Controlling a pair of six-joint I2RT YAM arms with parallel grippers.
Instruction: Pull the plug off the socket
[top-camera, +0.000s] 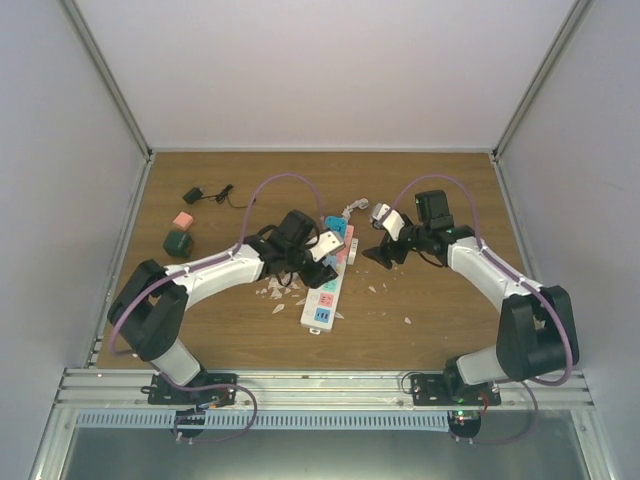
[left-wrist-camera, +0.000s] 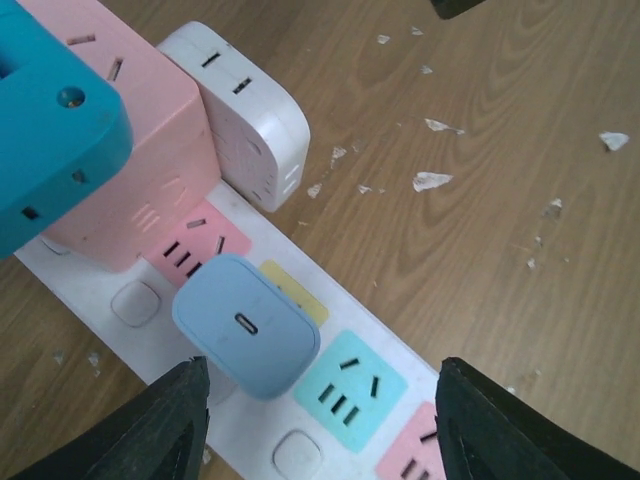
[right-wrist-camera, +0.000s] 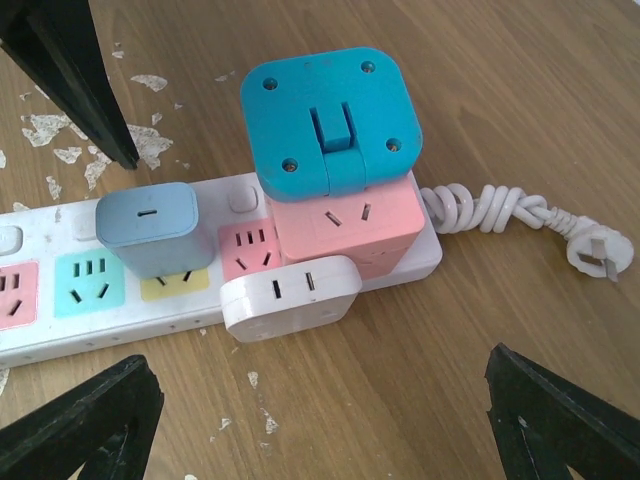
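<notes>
On the far left of the top view lie a small black device (top-camera: 193, 195) with a thin cord, a pink block (top-camera: 183, 220) and a dark green block (top-camera: 178, 243), all with rounded edges, on the wood-grain table (top-camera: 440, 185).

Toward the middle, the left gripper (left-wrist-camera: 320, 385) hangs over the socket (top-camera: 322, 305), its matte black jaws wide apart. In its own view one finger sits in each lower corner. The light-blue plug (left-wrist-camera: 246, 325) stands just above and between them, touching neither. This plug is a smooth rounded block with a small oval port in its top face. It sits in the strip beside a yellow face.

The socket is a long, flat white plastic strip in the centre of the table. It runs from the lower middle of the top view up toward the centre, with pink and pale turquoise faces and square buttons. At its far end a pink cube adapter (right-wrist-camera: 345, 225) carries a teal cube adapter (right-wrist-camera: 325, 120), with a flat white adapter (right-wrist-camera: 290, 295) alongside. A coiled white cord (right-wrist-camera: 490, 212) trails off it. White flakes (left-wrist-camera: 430, 181) are scattered on the wood.

To the right, the right gripper (right-wrist-camera: 312, 360) is also spread wide and holds nothing.
</notes>
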